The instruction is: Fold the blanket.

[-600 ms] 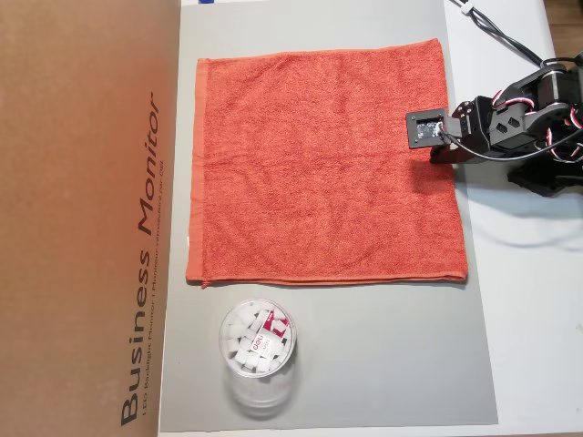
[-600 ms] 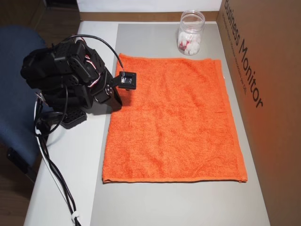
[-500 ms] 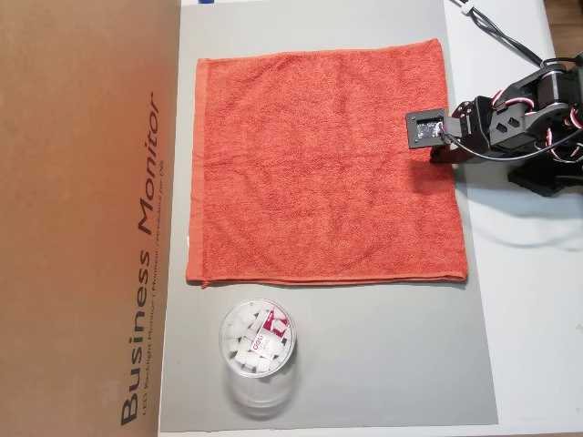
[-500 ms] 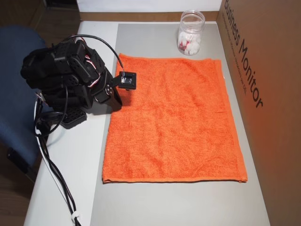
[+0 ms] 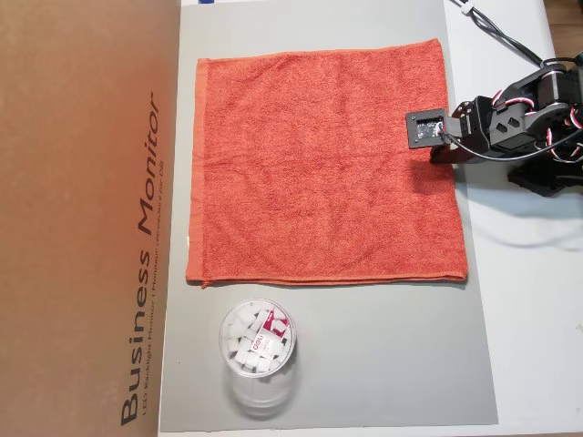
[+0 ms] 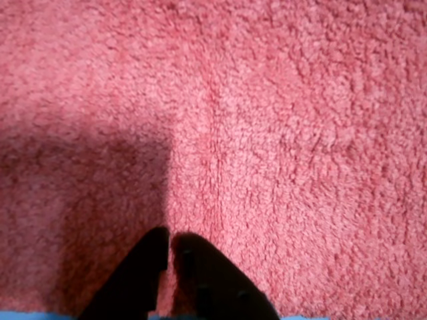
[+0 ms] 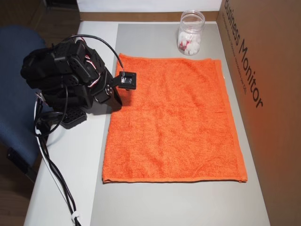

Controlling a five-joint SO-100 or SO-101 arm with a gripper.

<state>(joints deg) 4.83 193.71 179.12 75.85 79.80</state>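
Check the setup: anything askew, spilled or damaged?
Nothing stands out. The blanket lies flat and unfolded on the grey mat, edges roughly square to it. The clear jar stands upright beside it, nothing spilled. The gripper sits over the blanket's edge, fingertips nearly together.

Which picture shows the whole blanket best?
An overhead view shows the blanket flat, with all four edges, square-on. The other overhead view shows it whole too, but slanted. The wrist view shows only close-up pile.
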